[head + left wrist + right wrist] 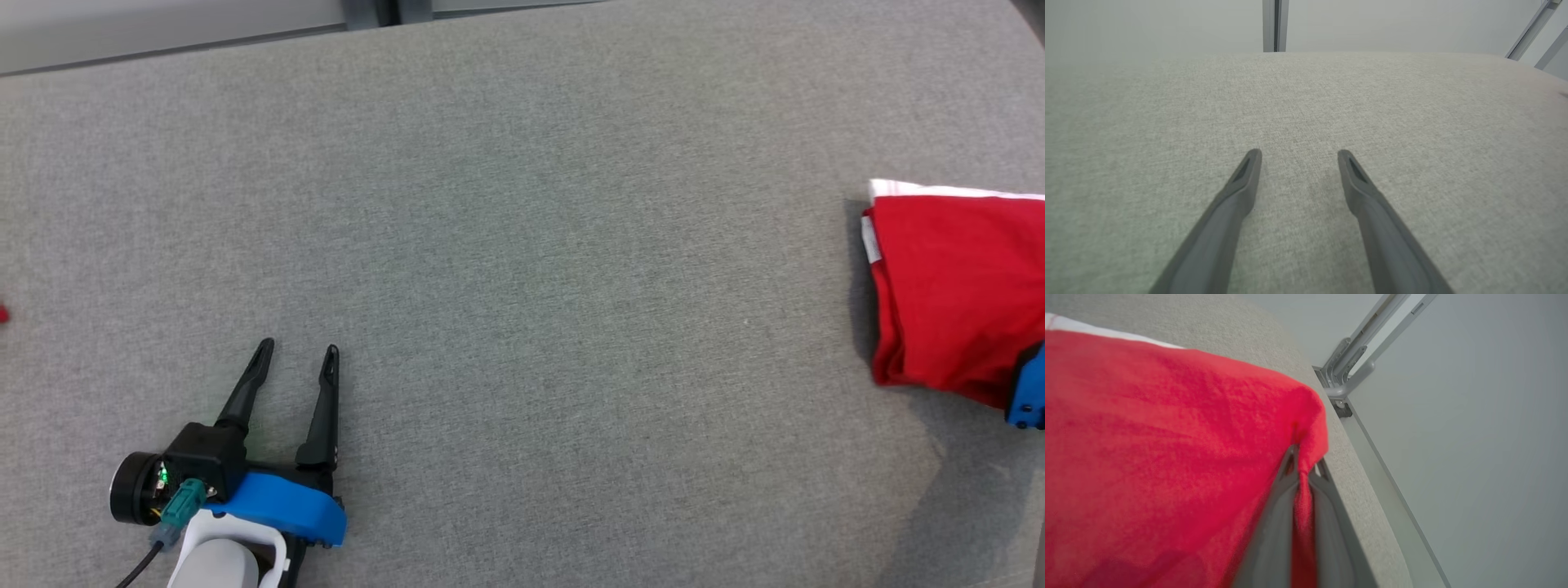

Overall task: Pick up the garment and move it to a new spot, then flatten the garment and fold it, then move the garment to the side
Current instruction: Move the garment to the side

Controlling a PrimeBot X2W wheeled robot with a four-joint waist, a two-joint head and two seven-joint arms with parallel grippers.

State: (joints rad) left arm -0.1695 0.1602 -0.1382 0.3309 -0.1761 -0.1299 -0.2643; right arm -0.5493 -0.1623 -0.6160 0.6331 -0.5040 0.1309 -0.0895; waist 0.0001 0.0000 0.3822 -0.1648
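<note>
Garment: your folded red garment (947,286) lies at the far right of the grey surface (522,245), close to its rim.
Right gripper: your right gripper (1304,467) pinches a corner, with cloth bunched between the fingers.
Left gripper: your left gripper (298,353) is spread wide, empty, and well apart to the left.
Key relation: the garment is already in your right jaws, so that arm looks best placed to finish the move.
</note>
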